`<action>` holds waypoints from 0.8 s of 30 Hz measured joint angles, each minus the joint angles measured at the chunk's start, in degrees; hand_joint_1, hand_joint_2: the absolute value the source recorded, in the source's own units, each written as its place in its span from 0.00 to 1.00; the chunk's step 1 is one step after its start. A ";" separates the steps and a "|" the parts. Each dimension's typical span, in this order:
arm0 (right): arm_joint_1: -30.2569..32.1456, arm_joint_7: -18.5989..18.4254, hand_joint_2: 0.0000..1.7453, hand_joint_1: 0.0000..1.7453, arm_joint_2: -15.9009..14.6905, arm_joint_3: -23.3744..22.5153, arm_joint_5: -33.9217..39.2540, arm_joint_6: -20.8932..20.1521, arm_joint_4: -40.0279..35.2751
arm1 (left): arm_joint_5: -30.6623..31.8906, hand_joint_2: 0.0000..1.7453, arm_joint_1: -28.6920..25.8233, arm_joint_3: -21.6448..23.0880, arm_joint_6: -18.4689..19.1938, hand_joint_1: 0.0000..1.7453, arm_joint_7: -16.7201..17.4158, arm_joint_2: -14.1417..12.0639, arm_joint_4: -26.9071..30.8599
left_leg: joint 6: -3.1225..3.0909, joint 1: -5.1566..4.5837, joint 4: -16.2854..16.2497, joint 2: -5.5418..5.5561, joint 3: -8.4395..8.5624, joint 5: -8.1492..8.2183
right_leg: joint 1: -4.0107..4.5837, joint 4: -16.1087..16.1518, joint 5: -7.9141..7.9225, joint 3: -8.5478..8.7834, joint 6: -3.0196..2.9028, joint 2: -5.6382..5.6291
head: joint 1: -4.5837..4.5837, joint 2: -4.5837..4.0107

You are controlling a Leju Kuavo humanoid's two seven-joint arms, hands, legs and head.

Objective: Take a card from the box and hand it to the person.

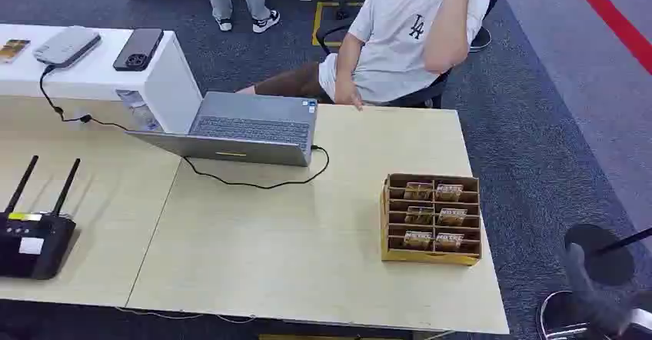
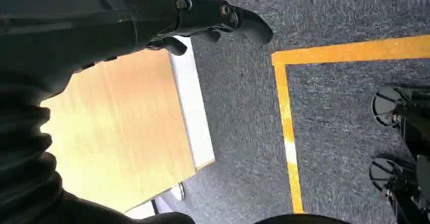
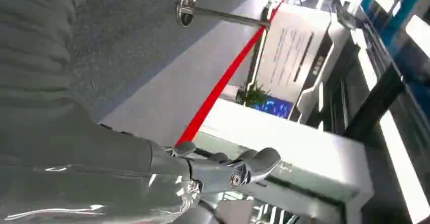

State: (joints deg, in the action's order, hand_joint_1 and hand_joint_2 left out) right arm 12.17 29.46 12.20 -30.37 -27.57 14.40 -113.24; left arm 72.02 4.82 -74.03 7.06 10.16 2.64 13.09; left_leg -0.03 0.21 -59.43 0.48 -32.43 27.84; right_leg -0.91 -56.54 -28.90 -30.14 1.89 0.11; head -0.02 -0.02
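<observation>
The box (image 1: 430, 218) sits at the counter's (image 1: 307, 248) right edge — cards (image 1: 450, 192) in its slots, print unreadable. The person's (image 1: 407, 36) shirt reads "LA". Left robot hand (image 2: 213, 21) and right robot hand (image 3: 228, 171) — fingers apart, empty.

The left hand (image 2: 218, 19) has dark fingers; the right hand (image 3: 233, 171) is glossy grey.

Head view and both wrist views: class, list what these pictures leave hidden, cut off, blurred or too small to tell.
- Cards in the box, head view: print too small to read.
- Person, head view: top edge cuts off the head.
- Right hand, head view: a blurred grey shape at the corner, fingers unclear.
- Left hand, left wrist view: dark, partly hidden by its cover.
</observation>
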 joint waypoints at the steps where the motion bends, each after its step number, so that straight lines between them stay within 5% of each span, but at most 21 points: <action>1: 0.30 -1.01 1.00 0.00 -0.28 1.44 -2.75 0.09 -0.48 | 0.09 1.00 0.00 0.00 0.13 0.00 -0.04 0.00 0.00 | 0.00 0.00 0.00 0.00 0.00 0.00 | 0.00 0.00 0.00 0.00 0.00 0.00 | 0.00 0.00; 7: 1.62 -8.42 1.00 0.00 -3.10 9.55 -20.59 1.47 -1.27 | 0.83 1.00 0.04 0.00 0.68 0.00 -0.61 -0.11 0.00 | 0.00 0.00 0.00 0.00 0.00 0.00 | 0.00 0.00 0.00 0.00 0.00 0.00 | 0.00 0.00; 8: 1.87 -9.51 1.00 0.00 -3.58 10.86 -23.65 1.84 -1.29 | 0.81 0.00 0.04 0.00 0.61 0.00 -0.68 -0.13 0.00 | 0.00 0.00 0.00 0.00 0.01 0.00 | 0.00 0.00 0.00 0.00 0.00 0.00 | 0.00 0.00; 11: 2.63 -13.38 1.00 0.00 -4.83 14.19 -29.83 1.21 -1.33 | 0.81 0.00 0.03 0.00 0.59 0.00 -0.87 -0.20 0.00 | 0.00 0.00 0.00 0.00 0.00 0.00 | 0.00 0.00 0.00 0.00 0.00 0.00 | 0.00 0.00; 16: 4.30 -23.87 1.00 0.00 -7.56 19.63 -42.90 -5.42 -1.33 | 0.81 0.00 -0.01 0.00 0.72 0.00 -0.92 -0.20 0.00 | 0.00 0.00 0.00 0.01 -0.01 0.00 | 0.00 0.00 0.00 0.00 0.00 0.01 | 0.02 0.00; 24: 5.33 -29.31 1.00 0.00 -9.55 23.84 -49.72 -5.05 -1.33 | 0.83 0.00 -0.08 0.00 1.16 0.00 -1.07 -0.20 0.00 | 0.00 0.00 0.00 0.01 0.00 0.00 | 0.00 0.00 0.00 0.00 0.00 0.00 | 0.00 0.00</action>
State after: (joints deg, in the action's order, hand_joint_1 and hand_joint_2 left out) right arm 17.50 0.15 2.64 -6.53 -77.29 9.36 -114.57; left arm 72.85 4.75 -74.03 8.22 9.09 2.45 13.09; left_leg -0.03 0.21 -59.43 0.48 -32.43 27.84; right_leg -0.91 -56.54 -28.90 -30.14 1.88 0.12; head -0.02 -0.02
